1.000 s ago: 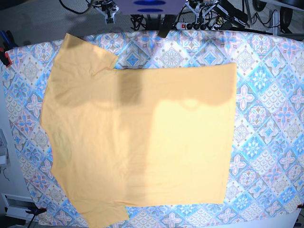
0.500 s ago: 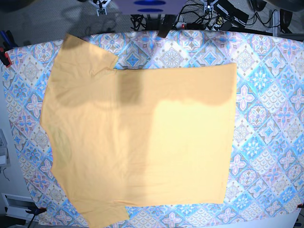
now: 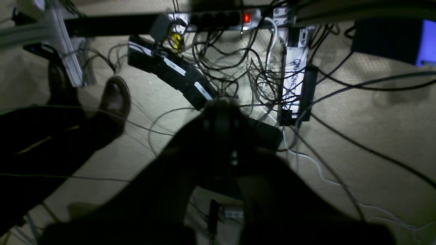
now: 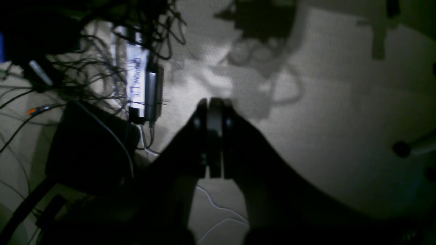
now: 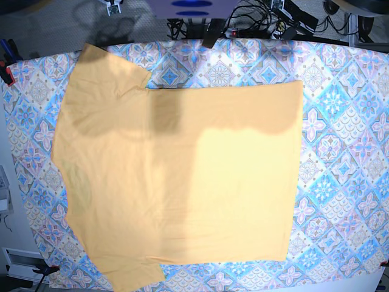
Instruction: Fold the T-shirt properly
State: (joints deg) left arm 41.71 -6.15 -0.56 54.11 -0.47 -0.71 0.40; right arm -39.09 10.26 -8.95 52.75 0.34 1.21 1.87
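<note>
- Blue-and-pink tile-patterned tablecloth (image 5: pixel 340 152) covers the whole work surface in the base view, with its pattern bare along the right side, the far edge and a narrow strip on the left.
- Beyond the far edge lies a grey floor with a tangle of dark cables (image 5: pixel 261 18) and a power strip (image 5: pixel 243 31) showing a small red light.
- The T-shirt (image 5: pixel 182 182), pale orange-yellow, lies spread flat on the cloth, its body reaching from the left side to right of centre, one sleeve pointing to the far left corner and the other to the near left edge.
- A soft shadow darkens the far part of the shirt (a deeper rectangular patch sits left of centre).
- Small red clamps (image 5: pixel 8 74) pinch the cloth at the left edge.
- Neither arm reaches over the table in the base view; nothing lies on the shirt.
- The left wrist view looks down at beige carpet, a mass of cables, a lit power strip (image 3: pixel 218 18) and a labelled white unit (image 3: pixel 294 78); a person's brown shoe (image 3: pixel 114 98) and dark trouser leg stand at the left.
- The left gripper (image 3: pixel 221 112) is a dark silhouette there, jaws pressed together with nothing between them.
- The right wrist view shows dim carpet, shadows and the same labelled unit (image 4: pixel 138 81) at the left.
- The right gripper (image 4: pixel 213 105) is likewise closed and empty, well away from the shirt.
</note>
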